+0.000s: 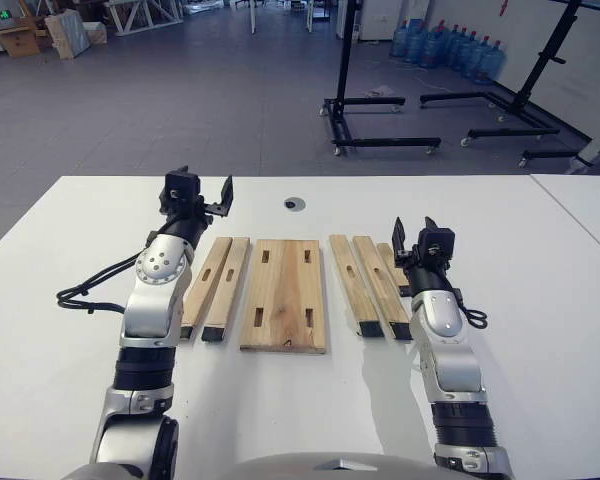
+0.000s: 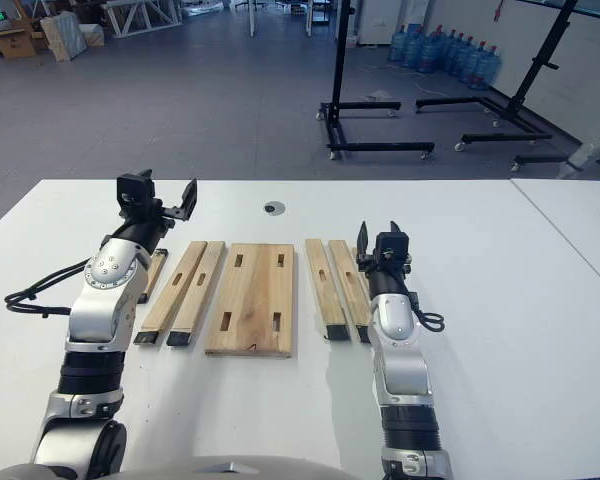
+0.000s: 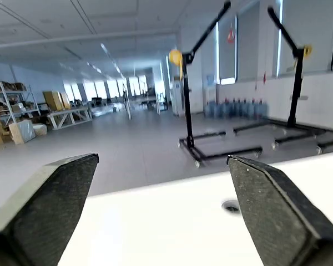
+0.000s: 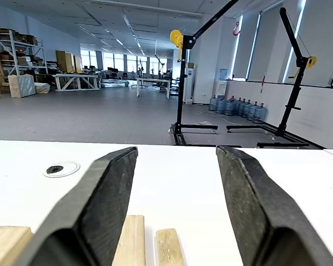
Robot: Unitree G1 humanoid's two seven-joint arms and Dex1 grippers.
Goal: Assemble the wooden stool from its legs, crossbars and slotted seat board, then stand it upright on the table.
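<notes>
The slotted seat board [image 1: 285, 293] lies flat mid-table. Two slotted legs [image 1: 216, 287] lie to its left and two more legs [image 1: 365, 285] to its right, all with dark ends toward me. A shorter wooden piece [image 1: 391, 262] lies beside the right legs, partly hidden by my right arm; another short piece [image 2: 157, 268] peeks out by my left arm. My left gripper [image 1: 202, 195] is open, raised above the far ends of the left legs. My right gripper [image 1: 414, 230] is open over the far ends of the right pieces [image 4: 130, 244], holding nothing.
The white table [image 1: 80, 230] has a round cable hole [image 1: 295, 204] behind the board. A black cable [image 1: 80, 295] loops left of my left arm. A second table [image 1: 590, 200] adjoins at the right. Black stands [image 1: 380, 120] are on the floor beyond.
</notes>
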